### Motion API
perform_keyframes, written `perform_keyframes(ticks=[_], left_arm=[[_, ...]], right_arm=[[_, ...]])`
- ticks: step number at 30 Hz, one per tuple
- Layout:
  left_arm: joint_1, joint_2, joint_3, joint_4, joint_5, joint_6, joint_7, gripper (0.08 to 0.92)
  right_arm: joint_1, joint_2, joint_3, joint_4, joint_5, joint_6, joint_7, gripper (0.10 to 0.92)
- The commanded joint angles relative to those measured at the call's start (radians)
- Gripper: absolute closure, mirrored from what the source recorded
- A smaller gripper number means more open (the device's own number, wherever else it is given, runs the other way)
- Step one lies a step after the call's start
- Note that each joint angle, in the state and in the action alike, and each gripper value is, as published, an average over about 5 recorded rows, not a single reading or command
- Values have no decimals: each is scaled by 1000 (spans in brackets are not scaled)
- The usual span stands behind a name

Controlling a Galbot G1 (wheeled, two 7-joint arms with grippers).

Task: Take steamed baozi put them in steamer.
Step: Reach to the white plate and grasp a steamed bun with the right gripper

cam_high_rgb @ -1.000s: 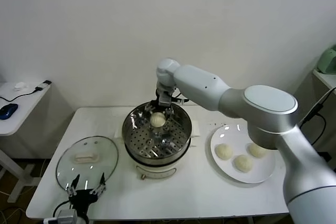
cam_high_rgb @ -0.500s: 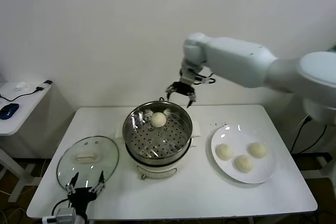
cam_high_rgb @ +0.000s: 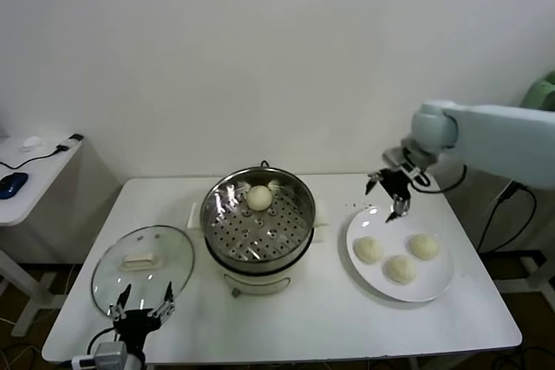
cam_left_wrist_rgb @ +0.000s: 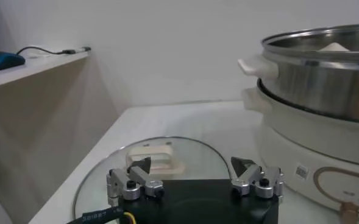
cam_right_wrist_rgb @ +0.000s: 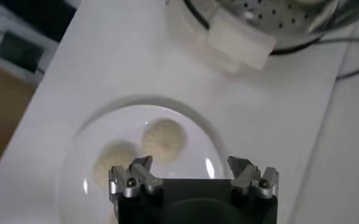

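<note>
One baozi [cam_high_rgb: 259, 197] in steamer [cam_high_rgb: 257, 224]; lid [cam_high_rgb: 143, 268] left, plate [cam_high_rgb: 434, 283] right

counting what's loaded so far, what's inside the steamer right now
One baozi sits on the perforated tray inside the steamer, toward its far side. The rest of the tray is bare. Whatever lies beneath the tray is hidden.

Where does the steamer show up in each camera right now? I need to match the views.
Head view: steamer at table centre, one baozi inside.
Left wrist view: steamer fills the right side, beyond the glass lid.
Right wrist view: only its edge at the top.
Shared landmark: the steamer's white side handle.
</note>
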Motion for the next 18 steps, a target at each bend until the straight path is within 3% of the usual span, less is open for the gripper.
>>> perform_keyframes(ticks=[1,18], left_arm=[[-1,-7,2,4,3,2,1,177],[-1,-6,-4,14,-1,0,2,177]], right_arm=[[-216,-58,58,-24,44,-215,85,203],[-402,90,239,-231,17,-211,128,203]])
